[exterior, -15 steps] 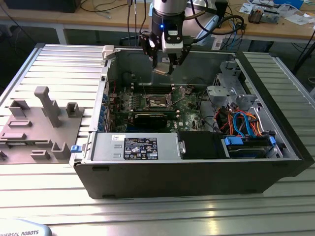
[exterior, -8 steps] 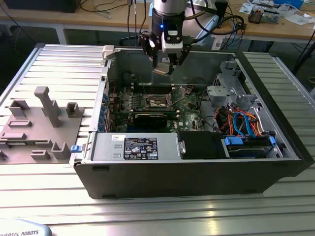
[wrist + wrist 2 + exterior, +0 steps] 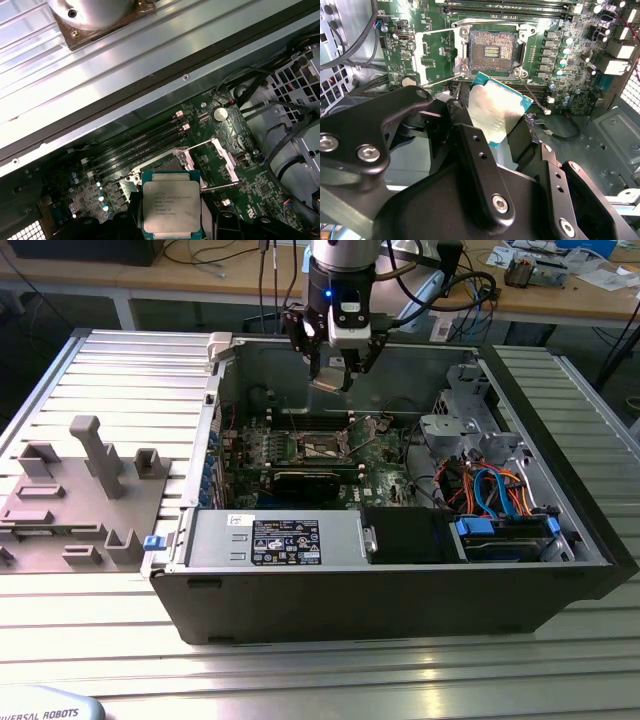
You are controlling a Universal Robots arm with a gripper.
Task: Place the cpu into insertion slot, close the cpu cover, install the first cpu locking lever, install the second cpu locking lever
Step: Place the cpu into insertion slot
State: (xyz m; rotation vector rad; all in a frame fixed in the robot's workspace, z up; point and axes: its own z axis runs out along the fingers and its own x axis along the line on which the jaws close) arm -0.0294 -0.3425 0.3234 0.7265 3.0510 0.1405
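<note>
My gripper [image 3: 334,373] hangs above the open computer case, shut on the cpu [image 3: 328,383], a flat square chip with a dull silver top. In the second wrist view the cpu [image 3: 497,112] [image 3: 171,202] sits tilted between the black fingers [image 3: 470,145], a short way above and to one side of the insertion slot [image 3: 492,50] [image 3: 322,447]. The slot's pin field lies bare. The cpu cover [image 3: 418,55] [image 3: 223,152] stands swung open beside the slot. Two thin locking levers [image 3: 535,95] [image 3: 442,80] are unlatched and stick out from the slot's corners.
Long memory slots [image 3: 505,7] run beside the socket. A black card [image 3: 310,480], the power supply [image 3: 280,540] and a drive bay with blue and orange cables [image 3: 495,505] crowd the case. A grey fixture tray [image 3: 80,490] lies at the exterior view's left.
</note>
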